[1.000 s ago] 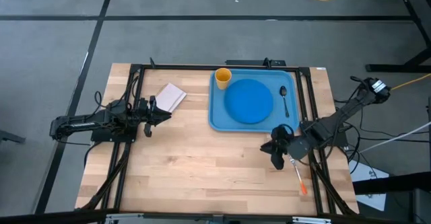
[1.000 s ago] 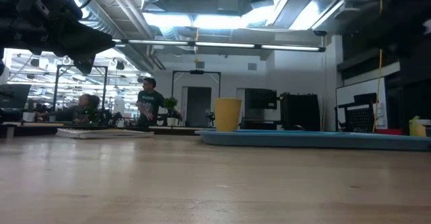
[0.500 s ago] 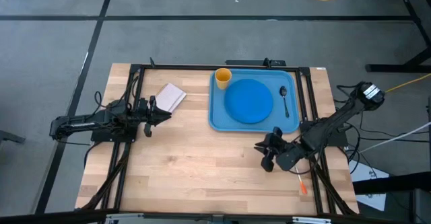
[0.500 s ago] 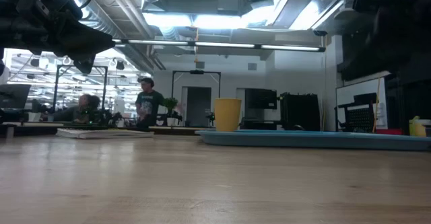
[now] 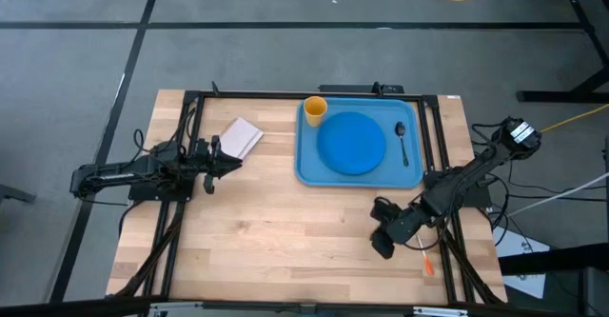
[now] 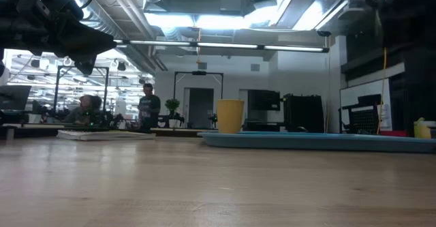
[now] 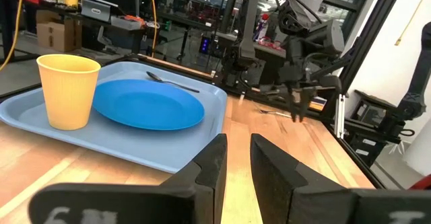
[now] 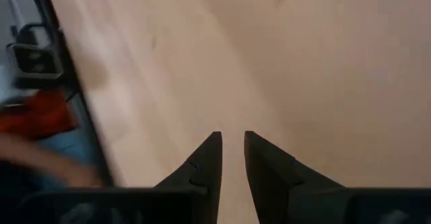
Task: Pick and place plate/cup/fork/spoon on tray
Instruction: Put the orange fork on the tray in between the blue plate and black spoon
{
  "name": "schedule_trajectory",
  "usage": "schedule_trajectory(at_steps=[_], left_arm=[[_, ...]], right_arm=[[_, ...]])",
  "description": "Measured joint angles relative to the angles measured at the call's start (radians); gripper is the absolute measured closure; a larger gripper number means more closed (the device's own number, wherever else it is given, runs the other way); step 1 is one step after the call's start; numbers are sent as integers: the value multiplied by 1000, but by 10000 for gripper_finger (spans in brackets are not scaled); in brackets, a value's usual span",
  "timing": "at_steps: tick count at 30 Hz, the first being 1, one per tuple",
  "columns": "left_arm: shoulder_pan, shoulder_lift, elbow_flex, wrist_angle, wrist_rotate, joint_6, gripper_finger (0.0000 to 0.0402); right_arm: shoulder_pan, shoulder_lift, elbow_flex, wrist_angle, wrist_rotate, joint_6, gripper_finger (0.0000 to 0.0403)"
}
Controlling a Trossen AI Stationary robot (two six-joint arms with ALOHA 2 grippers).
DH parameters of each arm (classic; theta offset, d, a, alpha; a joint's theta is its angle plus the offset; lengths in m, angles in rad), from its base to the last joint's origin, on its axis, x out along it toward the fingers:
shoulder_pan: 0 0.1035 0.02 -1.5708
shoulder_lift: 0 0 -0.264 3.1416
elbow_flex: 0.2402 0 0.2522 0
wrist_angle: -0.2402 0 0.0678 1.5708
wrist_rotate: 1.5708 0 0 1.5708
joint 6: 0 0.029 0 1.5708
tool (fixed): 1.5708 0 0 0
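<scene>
Your right gripper (image 5: 382,240) hangs over bare table (image 5: 285,222), pointing down at the wood, just off the tray's (image 5: 303,169) near right corner. Its jaws stand close together with a narrow slit of wood showing between them, and they pinch nothing. The fork (image 5: 422,252) lies on the table just beyond those jaws, toward the table's right edge, partly hidden under the arm; its orange handle points at the near edge.

On the tray, well ahead of your right jaws, the plate (image 5: 351,143) sits in the middle, the cup (image 5: 315,108) stands upright at the far left corner, and the spoon (image 5: 402,142) lies along the right side beside the plate.

Your left gripper (image 7: 235,167) waits at the table's left side, jaws nearly together with a thin gap and empty, aimed across at the tray. A small white pad (image 5: 241,137) lies just beside it.
</scene>
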Motion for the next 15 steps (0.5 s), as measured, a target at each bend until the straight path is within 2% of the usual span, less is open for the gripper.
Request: schedule_trajectory(at_steps=[2, 4, 7, 15], left_arm=[[0, 0, 0, 0, 0, 0, 343], [0, 0, 0, 0, 0, 0, 343], [0, 0, 0, 0, 0, 0, 343], [0, 0, 0, 0, 0, 0, 343]], right_arm=[[7, 0, 1, -1, -84, 123, 334], [17, 0, 1, -1, -105, 200, 334], [38, 0, 2, -1, -125, 236, 334], [102, -1, 3, -39, -257, 368, 334]])
